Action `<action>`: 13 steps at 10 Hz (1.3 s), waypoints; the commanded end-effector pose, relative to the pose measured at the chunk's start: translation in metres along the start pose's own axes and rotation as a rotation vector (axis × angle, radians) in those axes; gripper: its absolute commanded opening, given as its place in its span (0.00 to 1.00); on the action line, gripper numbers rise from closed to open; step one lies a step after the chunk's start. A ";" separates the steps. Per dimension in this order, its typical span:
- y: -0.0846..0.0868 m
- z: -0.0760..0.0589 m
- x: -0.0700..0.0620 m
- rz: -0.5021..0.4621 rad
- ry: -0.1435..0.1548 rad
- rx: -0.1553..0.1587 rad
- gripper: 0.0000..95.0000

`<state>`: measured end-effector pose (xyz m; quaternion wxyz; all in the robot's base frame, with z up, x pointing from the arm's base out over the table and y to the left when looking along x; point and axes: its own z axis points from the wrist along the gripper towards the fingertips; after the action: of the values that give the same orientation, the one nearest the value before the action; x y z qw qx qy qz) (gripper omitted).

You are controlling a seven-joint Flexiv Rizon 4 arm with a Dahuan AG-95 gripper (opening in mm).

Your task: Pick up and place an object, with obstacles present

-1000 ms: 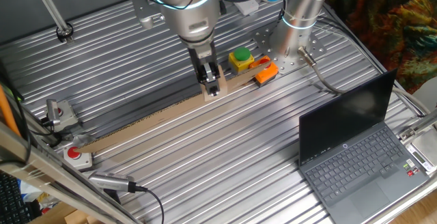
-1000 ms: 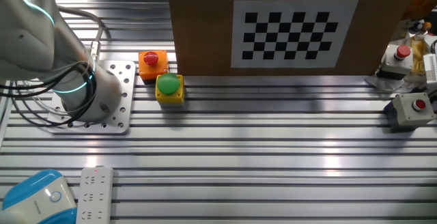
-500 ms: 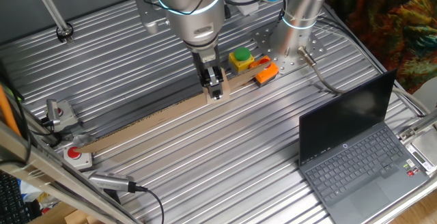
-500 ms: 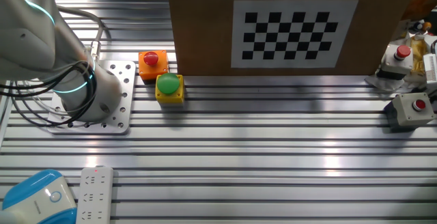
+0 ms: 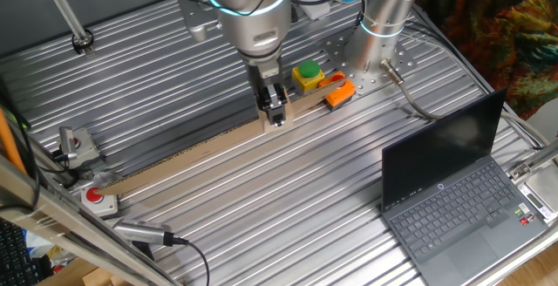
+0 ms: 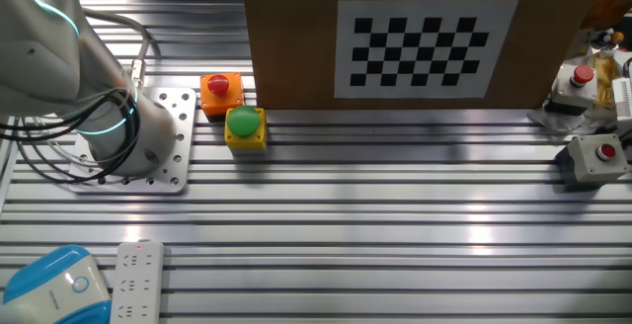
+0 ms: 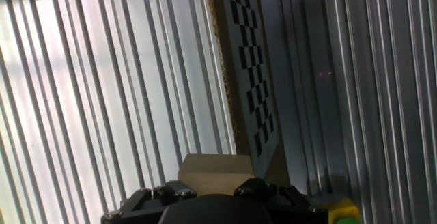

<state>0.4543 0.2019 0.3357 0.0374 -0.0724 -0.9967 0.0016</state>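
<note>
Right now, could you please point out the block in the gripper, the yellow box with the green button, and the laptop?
block (image 7: pixel 213 169): hand view, its top face.
yellow box (image 6: pixel 245 131): the other fixed view, its green button.
laptop (image 5: pixel 440 160): one fixed view, its dark screen.

In one fixed view we find the gripper (image 5: pixel 275 116) with its jaws closed on a tan block held between them; the long cardboard strip (image 5: pixel 183 157) is covered at that spot. In the other fixed view the gripper is entirely out of the picture, and the arm (image 6: pixel 39 47) is cut off at 10 o'clock. In the hand view the tan block (image 7: pixel 215 171) is half covered by the dark housing at 6 o'clock; the fingertips are not visible.
</note>
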 end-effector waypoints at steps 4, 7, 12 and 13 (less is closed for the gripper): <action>0.001 0.000 -0.001 -0.070 0.032 -0.008 0.00; 0.001 0.000 -0.001 -0.106 0.041 -0.008 0.00; 0.001 0.000 -0.001 -0.130 0.052 -0.004 0.00; 0.001 0.000 -0.001 -0.132 0.052 -0.001 0.00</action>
<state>0.4562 0.2027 0.3360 0.0654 -0.0064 -0.9978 -0.0017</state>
